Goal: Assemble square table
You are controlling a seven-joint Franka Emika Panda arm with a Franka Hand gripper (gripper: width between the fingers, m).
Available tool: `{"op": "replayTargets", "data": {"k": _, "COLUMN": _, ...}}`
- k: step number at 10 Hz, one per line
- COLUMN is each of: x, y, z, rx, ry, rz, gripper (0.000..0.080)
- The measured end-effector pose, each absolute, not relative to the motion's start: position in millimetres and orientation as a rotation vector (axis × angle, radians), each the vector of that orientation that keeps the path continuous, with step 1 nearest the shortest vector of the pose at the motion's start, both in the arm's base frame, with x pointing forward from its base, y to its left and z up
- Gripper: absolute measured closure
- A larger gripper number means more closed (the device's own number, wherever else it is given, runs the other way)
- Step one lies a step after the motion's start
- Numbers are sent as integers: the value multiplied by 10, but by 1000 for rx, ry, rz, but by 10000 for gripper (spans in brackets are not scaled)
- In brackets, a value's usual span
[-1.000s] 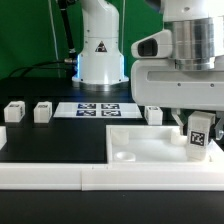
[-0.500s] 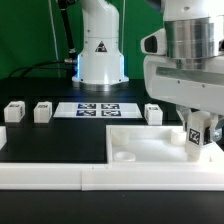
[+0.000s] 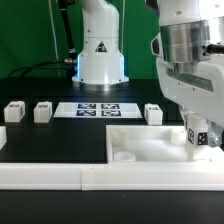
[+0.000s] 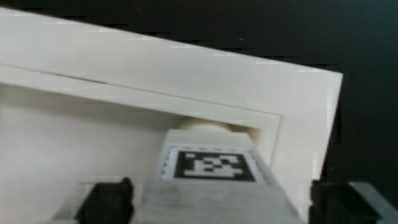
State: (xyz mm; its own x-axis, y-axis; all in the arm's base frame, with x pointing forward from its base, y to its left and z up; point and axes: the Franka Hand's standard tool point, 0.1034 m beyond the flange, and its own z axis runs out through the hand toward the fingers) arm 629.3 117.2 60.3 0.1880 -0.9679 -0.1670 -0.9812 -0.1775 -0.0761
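Fingers (image 4: 111, 200) apart astride leg (image 4: 214, 160) at slab (image 4: 107, 100) corner

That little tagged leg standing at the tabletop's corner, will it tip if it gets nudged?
Possibly: the leg stands upright, taller than wide, and the claw is open around it, so gives no support. Blocky white plastic suggests it is stiff and light. Its flat sides make rolling unlikely.
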Motion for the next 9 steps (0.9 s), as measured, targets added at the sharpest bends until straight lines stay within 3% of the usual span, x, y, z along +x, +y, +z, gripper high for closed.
{"op": "replayTargets", "data": {"k": 1, "x": 6299, "y": 1144, "z": 600, "rx": -2455, "ry": 1669, "rz": 93, "gripper": 239}}
{"op": "replayTargets", "data": {"k": 2, "x": 6292, "y": 1152, "z": 589, "rx": -2575, "ry": 1479, "rz": 74, "gripper": 167}}
{"op": "replayTargets", "data": {"k": 6, "x": 6289, "y": 1162, "z": 586, "rx": -2779, "ry": 1053, "rz": 35, "gripper": 150}}
{"op": "replayTargets", "data": {"k": 9, "x": 6297, "y": 1141, "z": 597, "rx": -2960, "ry": 449, "rz": -29, "gripper": 150}}
